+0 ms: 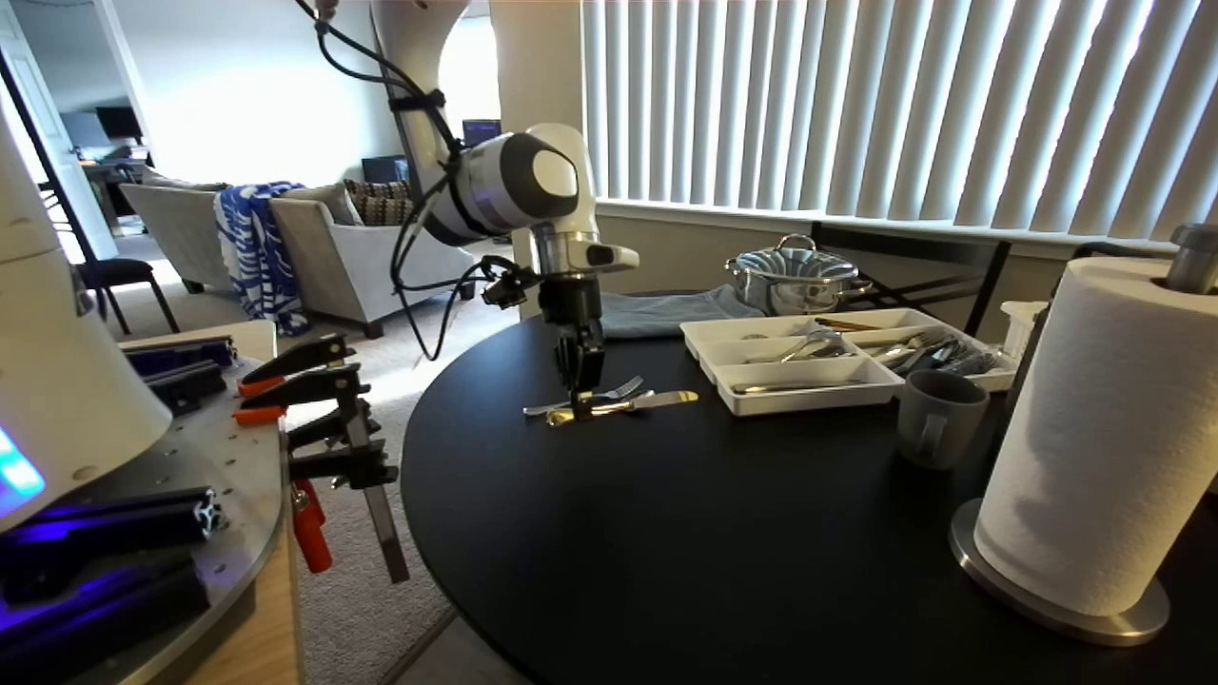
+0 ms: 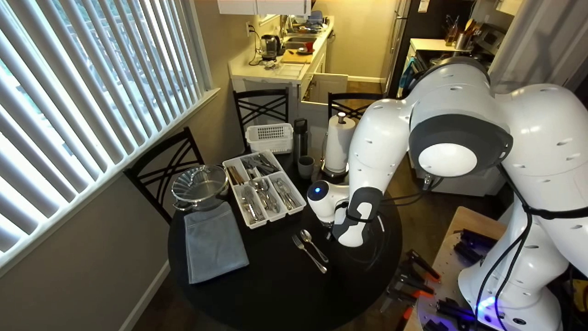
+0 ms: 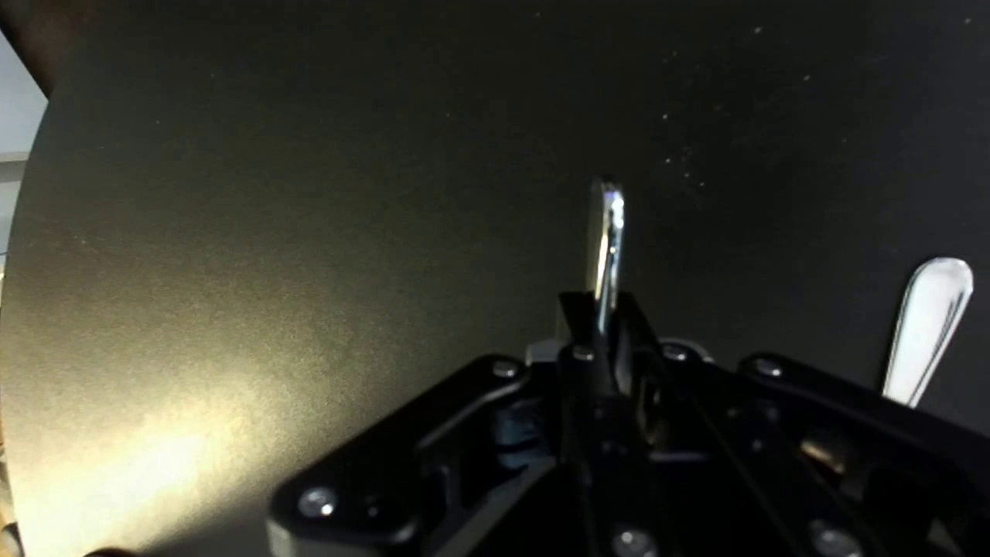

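Hand [image 3: 603, 309] gripping knife [image 3: 607, 240], spoon [image 2: 308, 239] & fork [image 2: 312, 259] nr., tray [image 1: 809, 400] (mug [image 1: 949, 404] adj.)

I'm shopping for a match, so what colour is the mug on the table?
The mug is grey, clearest in an exterior view.

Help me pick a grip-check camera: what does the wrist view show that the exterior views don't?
Only the wrist view: pale specks on the tabletop, and the slim utensil edge-on, up close.
Only the exterior views: white cutlery tray, gray mug, paper towels and pot.
Shared: the tabletop, loose cutlery and, in an exterior view, the tool holding the utensil.
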